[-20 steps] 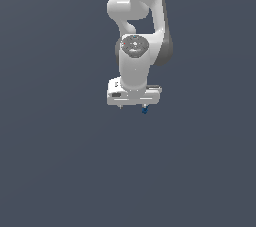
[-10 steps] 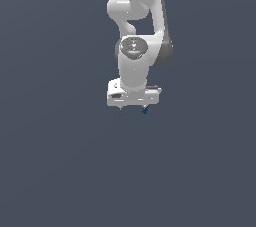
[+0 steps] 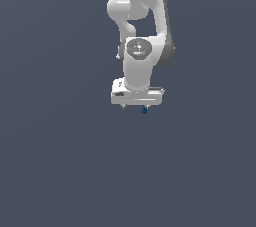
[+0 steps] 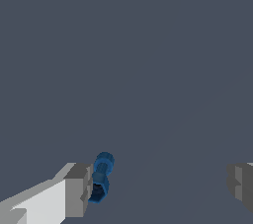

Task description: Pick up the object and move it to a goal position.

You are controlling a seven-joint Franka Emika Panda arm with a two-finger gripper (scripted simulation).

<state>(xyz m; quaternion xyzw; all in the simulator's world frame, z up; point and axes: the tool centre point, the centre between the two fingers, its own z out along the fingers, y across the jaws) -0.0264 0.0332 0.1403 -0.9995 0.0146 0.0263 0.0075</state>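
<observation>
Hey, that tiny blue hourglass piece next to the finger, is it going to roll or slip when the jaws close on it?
The blue hourglass piece looks rigid, with one rounded end and one angular end, so it would probably roll if nudged. It sits against one finger while the other is far off, so closing may push it sideways. Its narrow waist looks likely to help the grip.

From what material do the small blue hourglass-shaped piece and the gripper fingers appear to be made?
These are simulator renders, so this is only appearance. The small dark blue hourglass-shaped piece looks like smooth, slightly glossy plastic: uniform colour, a soft highlight on its flared end. The grey blocky fingers of the white gripper look like matte plastic or painted metal: flat shading, no reflections.
</observation>
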